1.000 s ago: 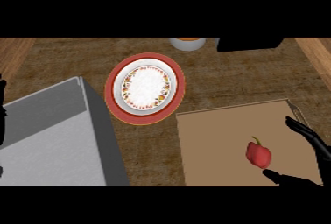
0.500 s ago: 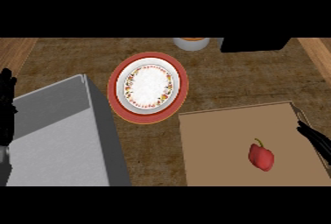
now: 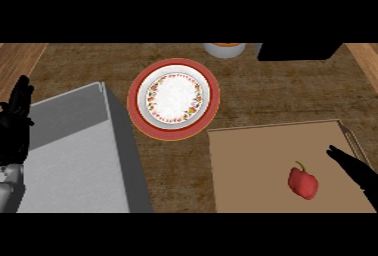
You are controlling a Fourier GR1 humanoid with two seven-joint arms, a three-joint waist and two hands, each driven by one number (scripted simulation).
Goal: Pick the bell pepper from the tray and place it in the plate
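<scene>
A red bell pepper (image 3: 303, 182) with a green stem lies on the brown tray (image 3: 251, 165) at the lower right. My right hand (image 3: 356, 171) is open just right of the pepper, a small gap apart from it, its fingers straight and pointing up-left. A plate (image 3: 174, 98) with a red rim and a white, speckled centre sits on the counter above and left of the tray. My left hand (image 3: 15, 120) is open at the far left edge, resting with its fingers up.
A grey box-like sink (image 3: 74, 155) fills the lower left, its wall close to the tray's left side. A white cup (image 3: 224, 49) and a black object (image 3: 299, 51) stand at the counter's far edge.
The view has shifted, so plate and tray sit a little further right. My right hand has moved in from the right edge, toward the pepper. The left hand shows higher.
</scene>
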